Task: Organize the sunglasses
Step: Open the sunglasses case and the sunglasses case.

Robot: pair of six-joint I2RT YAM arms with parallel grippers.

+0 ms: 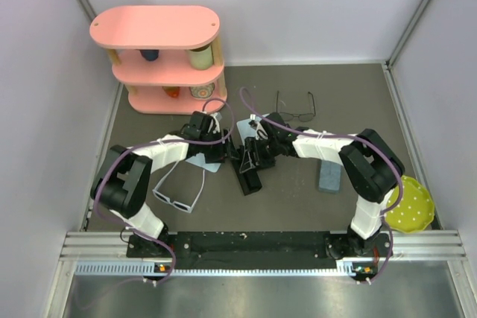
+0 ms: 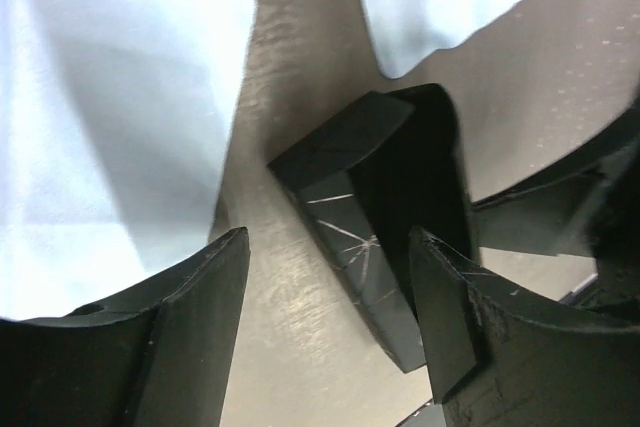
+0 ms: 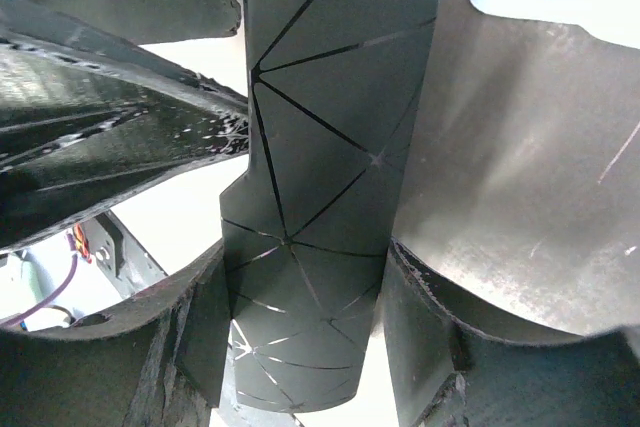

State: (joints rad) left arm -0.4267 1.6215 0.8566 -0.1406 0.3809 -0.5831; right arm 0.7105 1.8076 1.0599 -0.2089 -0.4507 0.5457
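Right claw (image 3: 305,257) clamped across faceted black oblong case (image 1: 250,176) at desk centre. Left claw (image 2: 330,237) spread around the case's end. Thick white-framed sunglasses (image 1: 179,195) lie between left claw and near edge, front roughly parallel to that edge. Thin dark wire-framed sunglasses (image 1: 296,109) lie farward, nearer right arm.

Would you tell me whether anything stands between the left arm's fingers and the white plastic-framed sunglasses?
Only a flat light blue cloth lies on the table between the left arm's fingers and the white plastic-framed sunglasses; nothing upright visibly blocks that path.
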